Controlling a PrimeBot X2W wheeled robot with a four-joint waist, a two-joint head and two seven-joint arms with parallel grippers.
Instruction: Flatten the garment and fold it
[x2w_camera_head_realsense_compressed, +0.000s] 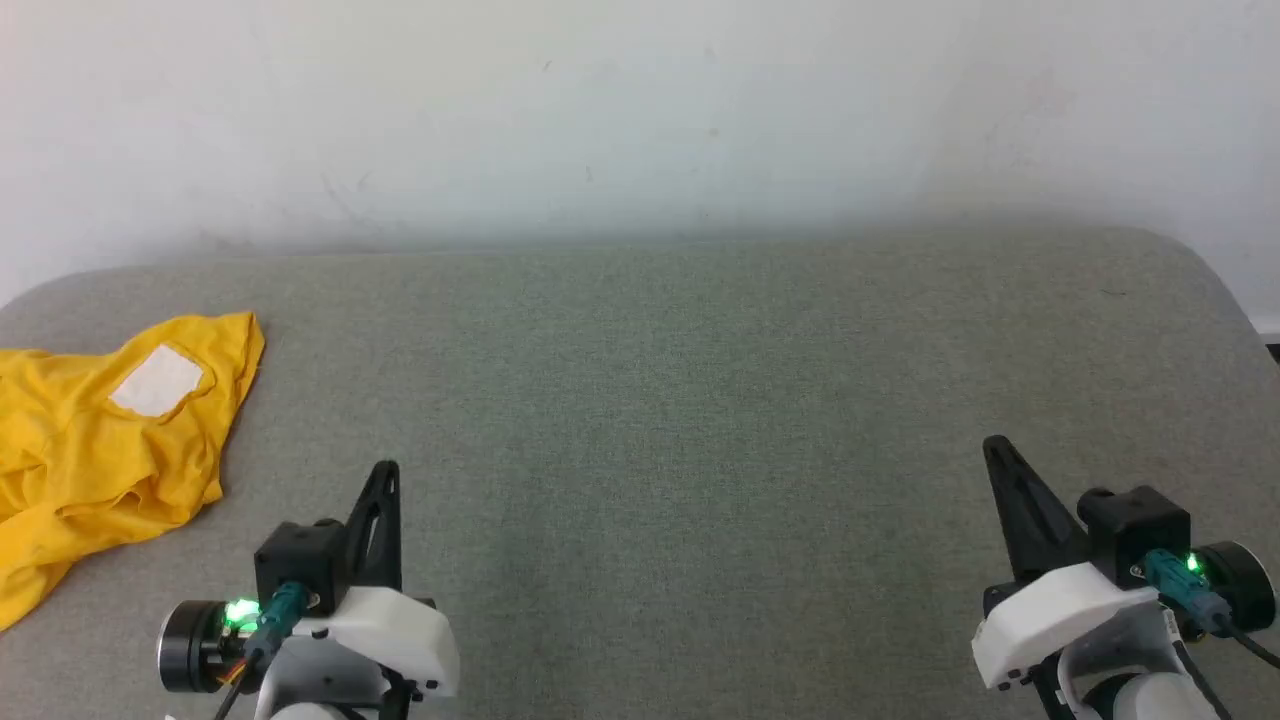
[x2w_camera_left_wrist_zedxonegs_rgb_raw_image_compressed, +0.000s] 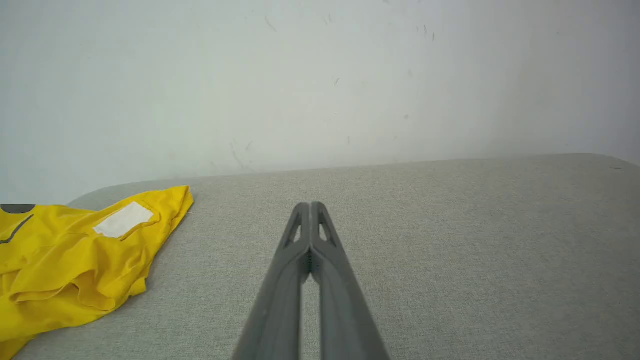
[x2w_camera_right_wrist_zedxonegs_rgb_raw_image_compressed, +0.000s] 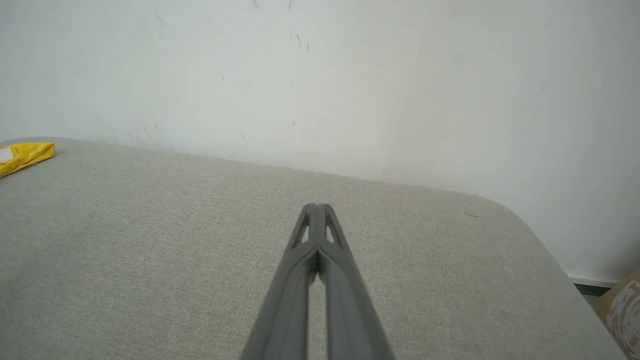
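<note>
Left fingers (x2w_camera_head_realsense_compressed: 386, 482) and right fingers (x2w_camera_head_realsense_compressed: 1008, 488) point forward, pressed together (empty), well apart from the crumpled garment (x2w_camera_head_realsense_compressed: 100, 450).

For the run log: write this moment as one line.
garment: crumpled, far left | left jaws: shut, empty | right jaws: shut, empty
</note>
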